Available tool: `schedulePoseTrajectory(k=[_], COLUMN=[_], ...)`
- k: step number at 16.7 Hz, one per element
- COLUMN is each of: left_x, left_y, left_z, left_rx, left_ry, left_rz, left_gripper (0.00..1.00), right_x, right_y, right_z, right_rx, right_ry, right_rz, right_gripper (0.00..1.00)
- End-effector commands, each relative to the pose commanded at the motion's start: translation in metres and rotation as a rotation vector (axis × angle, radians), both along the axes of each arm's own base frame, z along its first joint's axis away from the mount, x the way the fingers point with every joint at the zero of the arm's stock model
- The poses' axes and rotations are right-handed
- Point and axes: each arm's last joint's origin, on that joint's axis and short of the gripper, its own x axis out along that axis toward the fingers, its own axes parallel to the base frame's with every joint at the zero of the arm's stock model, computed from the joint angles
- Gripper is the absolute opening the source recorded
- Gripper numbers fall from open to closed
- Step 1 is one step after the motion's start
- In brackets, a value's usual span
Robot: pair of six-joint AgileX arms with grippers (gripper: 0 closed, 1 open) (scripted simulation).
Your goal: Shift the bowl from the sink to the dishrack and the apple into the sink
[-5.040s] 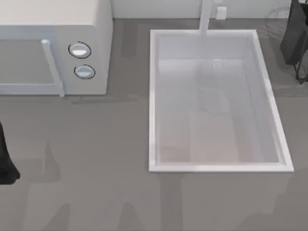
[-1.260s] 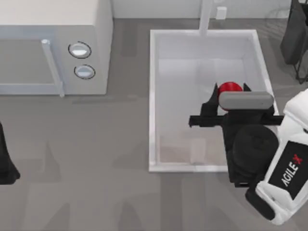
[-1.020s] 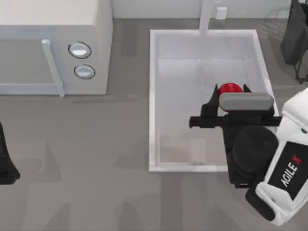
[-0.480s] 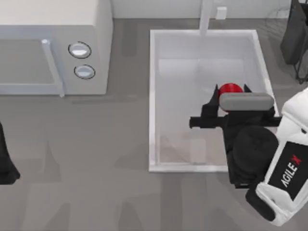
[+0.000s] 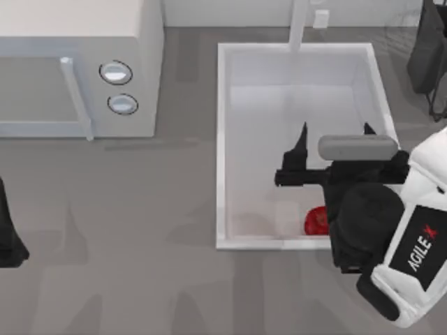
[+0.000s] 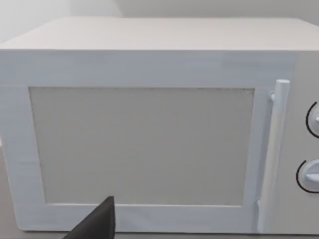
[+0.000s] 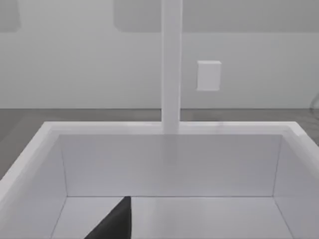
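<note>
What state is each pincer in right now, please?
Left pincer: parked at the table's left edge; cannot be told.
Right pincer: open over the sink, holding nothing; the apple lies in the basin.

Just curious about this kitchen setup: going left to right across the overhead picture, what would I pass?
Left arm parked at the edge → microwave → sink → right end effector above it, fingers apart → dishrack.

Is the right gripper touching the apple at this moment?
Apart. The top view shows the right gripper with jaws spread wide over the sink, and the apple lies on the basin floor near the front rim.
</note>
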Motion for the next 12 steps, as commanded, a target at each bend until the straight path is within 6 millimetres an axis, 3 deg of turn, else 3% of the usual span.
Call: schedulePoseTrajectory(k=[8,12], left_x=[0.000,0.000], left_y=[0.000,0.000], left_z=[0.000,0.000], left_rx=[0.000,0.000], left_ry=[0.000,0.000], left_rz=[0.000,0.000], left_gripper=[1.00,1.00], right_x=[0.001,0.008], right_y=[-0.001,-0.021], right_z=[0.002,0.030], right_rx=[0.002,0.023], right_ry=[-0.001,0.002], right_rz=[-0.004,-0.052], right_gripper=[1.00,1.00])
